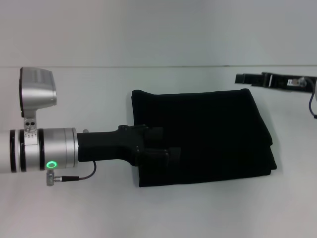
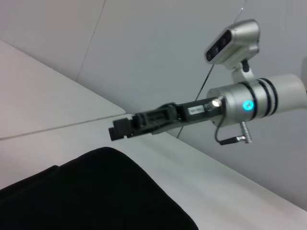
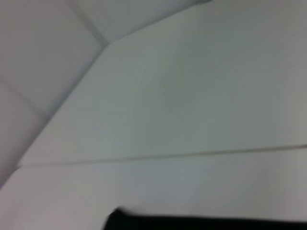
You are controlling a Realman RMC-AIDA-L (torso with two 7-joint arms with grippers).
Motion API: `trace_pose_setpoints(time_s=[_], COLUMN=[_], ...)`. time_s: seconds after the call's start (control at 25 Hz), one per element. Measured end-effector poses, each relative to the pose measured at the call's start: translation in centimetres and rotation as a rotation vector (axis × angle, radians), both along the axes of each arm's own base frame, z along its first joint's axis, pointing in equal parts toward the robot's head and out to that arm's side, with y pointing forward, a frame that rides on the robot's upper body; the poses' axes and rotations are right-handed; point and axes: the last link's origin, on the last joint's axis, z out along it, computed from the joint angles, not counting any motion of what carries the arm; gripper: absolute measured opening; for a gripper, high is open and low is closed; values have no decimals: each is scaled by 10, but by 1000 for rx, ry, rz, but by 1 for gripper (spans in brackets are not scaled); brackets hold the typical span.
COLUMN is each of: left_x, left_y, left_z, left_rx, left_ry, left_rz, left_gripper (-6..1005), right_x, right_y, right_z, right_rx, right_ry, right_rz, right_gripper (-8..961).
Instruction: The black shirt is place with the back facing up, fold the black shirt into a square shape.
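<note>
Left gripper (image 1: 166, 146) over black shirt (image 1: 213, 134) (folded, on white table (image 1: 74, 208)), fingers' state unclear; right gripper (image 1: 242, 78) beyond shirt.

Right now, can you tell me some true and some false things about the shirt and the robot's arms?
1. The black shirt is folded into a squarish bundle. True.
2. The left tool is over the shirt's edge. True.
3. The right tool is touching the shirt. False: it hangs apart from it, beyond the far right corner.
4. The shirt lies on a wooden floor. False: it lies on a white table.
5. White letters show on the shirt. False: only plain black cloth shows.
</note>
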Motion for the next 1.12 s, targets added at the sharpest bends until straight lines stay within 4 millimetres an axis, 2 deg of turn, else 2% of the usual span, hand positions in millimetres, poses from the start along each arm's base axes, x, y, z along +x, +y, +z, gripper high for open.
trace_pose_setpoints(time_s=[0.04, 0.28, 0.68, 0.92, 1.12], left_x=[0, 1, 2, 1, 1], left_y=[0, -1, 0, 0, 0], left_z=[0, -2, -3, -4, -5], left_rx=[0, -8, -12, -9, -11], left_ry=[0, -5, -6, -3, -4], left_rz=[1, 3, -1, 9, 10], left_gripper=[920, 920, 919, 919, 919], right_x=[-3, -6, 1, -1, 3], right_y=[-4, -17, -11, -13, -16], right_z=[-1, -19, -55, -64, -66], right_rx=[-30, -133, -108, -125, -140], right_ry=[10, 6, -157, -193, -211], right_rz=[23, 69, 58, 80, 79], right_gripper=[711, 510, 265, 33, -1])
